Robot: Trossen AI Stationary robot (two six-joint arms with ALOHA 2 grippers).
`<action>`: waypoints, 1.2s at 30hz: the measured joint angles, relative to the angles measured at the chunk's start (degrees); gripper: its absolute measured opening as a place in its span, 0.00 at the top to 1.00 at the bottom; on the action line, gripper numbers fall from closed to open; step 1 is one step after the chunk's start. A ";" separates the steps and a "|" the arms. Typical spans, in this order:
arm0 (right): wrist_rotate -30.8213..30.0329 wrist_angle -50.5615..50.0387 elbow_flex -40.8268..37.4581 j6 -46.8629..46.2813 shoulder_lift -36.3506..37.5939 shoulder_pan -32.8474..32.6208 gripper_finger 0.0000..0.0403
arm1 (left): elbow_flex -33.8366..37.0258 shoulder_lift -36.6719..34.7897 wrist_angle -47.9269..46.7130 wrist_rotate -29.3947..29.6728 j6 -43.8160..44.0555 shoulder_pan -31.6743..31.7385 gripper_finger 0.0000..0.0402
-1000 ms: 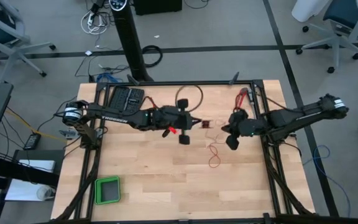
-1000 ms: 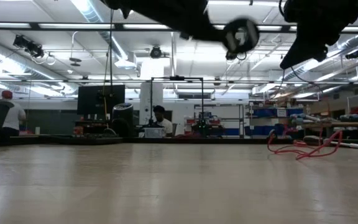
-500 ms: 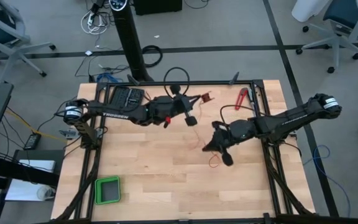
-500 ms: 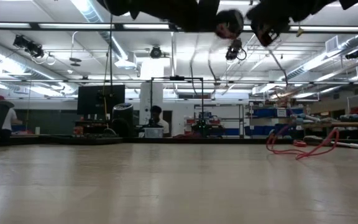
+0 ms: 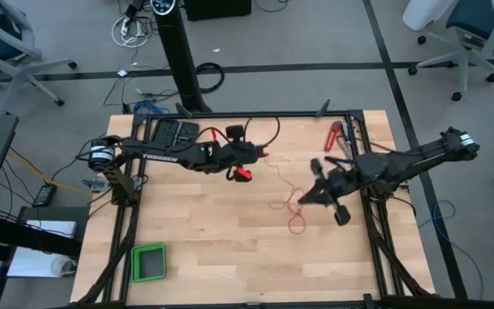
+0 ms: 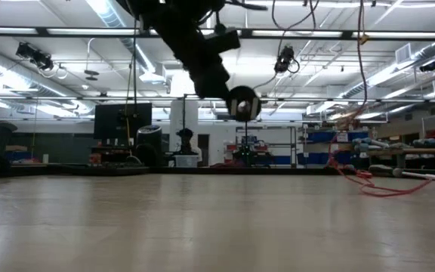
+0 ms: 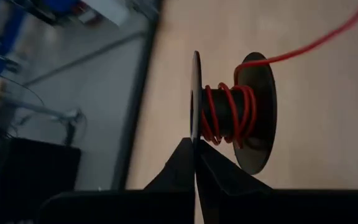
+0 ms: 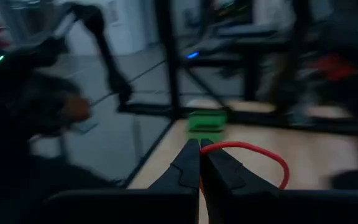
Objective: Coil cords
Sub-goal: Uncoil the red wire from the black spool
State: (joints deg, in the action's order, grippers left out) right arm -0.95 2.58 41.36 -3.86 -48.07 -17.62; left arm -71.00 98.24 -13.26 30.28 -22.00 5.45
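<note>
The thin red cord runs from a small black spool, where several turns wrap the hub, across the table to a loose loop lying on the wood. My left gripper is shut on the spool above the table's far middle; the spool also shows in the low view, clear of the table. My right gripper is shut on the cord right of the middle. In the low view the cord hangs down to the tabletop. My left gripper pinches the rim of one thin flange of the spool between its two fingers. The spool is lifted clear of the table, its wound hub beyond the fingertips. My right gripper pinches the red cord between its fingertips. From the fingers the cord bends away in a slack arc. The gripper is above the table, and the cord's loose part lies on the wood below.
A red-handled hand tool lies at the far right by the frame. A black keypad-like object sits at the far left. A green box stands at the near left corner. The black frame rails edge the table.
My left gripper has shifted toward the table's far edge and then a little left, turning the spool and bringing it lower. My right gripper swung toward the table's left and near side, then back to the right, drawing the cord along; the loop on the table has shifted.
</note>
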 joint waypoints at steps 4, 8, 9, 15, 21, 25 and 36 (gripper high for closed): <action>-18.34 -7.13 0.02 -1.26 5.47 -0.71 0.99 | 0.00 0.00 -6.81 -1.50 1.43 -1.80 0.99; -38.55 -19.96 0.02 -8.13 8.87 -0.67 0.99 | 0.00 0.02 -9.33 -9.99 1.31 -3.81 0.99; -42.34 -23.48 0.02 -10.41 9.25 -0.66 0.99 | 0.00 0.01 -9.25 -13.05 1.24 -4.24 0.99; -49.90 -40.48 0.02 -25.62 7.81 1.28 0.99 | 0.00 0.02 -2.84 -28.94 -0.30 -5.95 0.99; -48.28 -44.21 0.02 -30.88 1.50 2.13 0.99 | 0.00 0.02 13.98 -32.24 -0.22 -5.95 0.99; -47.73 -42.11 0.02 -30.90 -3.66 2.13 0.99 | 0.00 0.02 27.17 -30.28 -0.02 -5.67 0.99; -36.98 -22.58 0.02 -15.84 -12.32 1.10 0.99 | 0.00 0.02 49.63 -19.28 0.31 -4.39 0.99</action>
State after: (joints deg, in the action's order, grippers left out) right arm -37.93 -20.00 41.39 -19.70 -60.39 -16.52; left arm -71.00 98.26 36.38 11.00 -21.69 1.06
